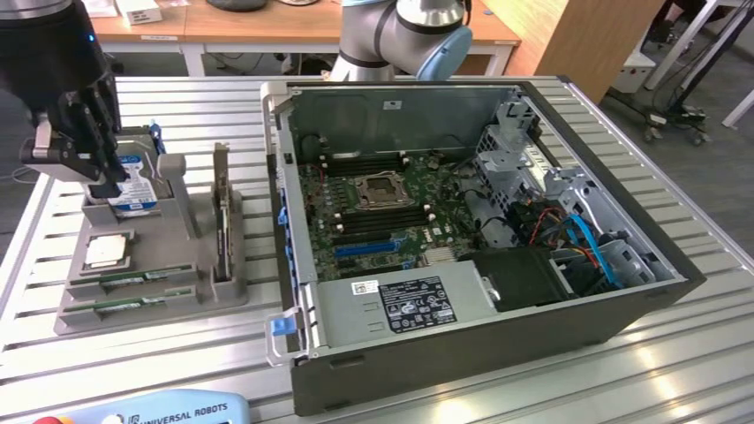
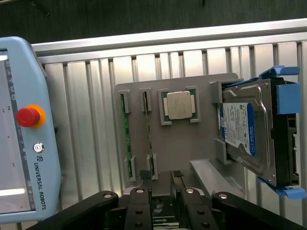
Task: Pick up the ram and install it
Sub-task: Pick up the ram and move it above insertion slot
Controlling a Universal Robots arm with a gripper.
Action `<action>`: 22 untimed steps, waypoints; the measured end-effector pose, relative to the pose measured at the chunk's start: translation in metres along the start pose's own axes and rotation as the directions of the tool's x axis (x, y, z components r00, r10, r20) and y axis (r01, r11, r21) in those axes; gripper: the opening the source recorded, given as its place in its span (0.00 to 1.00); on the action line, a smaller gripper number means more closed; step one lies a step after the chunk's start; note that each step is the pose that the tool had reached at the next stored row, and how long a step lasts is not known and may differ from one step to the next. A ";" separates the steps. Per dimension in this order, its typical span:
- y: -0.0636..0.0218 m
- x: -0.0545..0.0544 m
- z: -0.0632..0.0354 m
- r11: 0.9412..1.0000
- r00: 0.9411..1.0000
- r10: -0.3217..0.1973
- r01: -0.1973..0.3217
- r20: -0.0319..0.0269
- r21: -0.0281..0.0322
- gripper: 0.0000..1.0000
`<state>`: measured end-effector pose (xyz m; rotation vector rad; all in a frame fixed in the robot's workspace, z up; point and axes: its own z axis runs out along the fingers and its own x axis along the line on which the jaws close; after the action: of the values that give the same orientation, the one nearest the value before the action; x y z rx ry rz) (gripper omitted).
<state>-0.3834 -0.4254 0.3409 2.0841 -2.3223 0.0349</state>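
Two rams, thin green sticks, stand on edge in slots of a grey holder: one ram and a second ram beside it. My gripper hangs above the holder's far end, in front of the hard drive in the exterior view. It is open, with nothing between its fingers. In the wrist view one fingertip sits just past the end of the nearer ram. The open computer case shows the motherboard with dark memory slots around the processor socket.
The holder also carries a square silver processor, a blue-labelled hard drive and an upright card. A teach pendant lies at the table's near edge. The arm's base stands behind the case.
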 end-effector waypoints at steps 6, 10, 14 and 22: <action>0.0000 0.000 0.0060 1.000 1.000 0.000 0.000 0.005 0.000 0.29; 0.0001 0.000 0.0113 1.000 1.000 0.000 0.000 0.013 -0.001 0.29; 0.0001 0.000 0.0142 1.000 1.000 0.000 0.000 0.027 -0.001 0.29; 0.0002 0.000 0.0151 1.000 0.999 -0.009 0.009 0.035 -0.001 0.29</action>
<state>-0.3835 -0.4255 0.3258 2.1108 -2.3317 -0.0028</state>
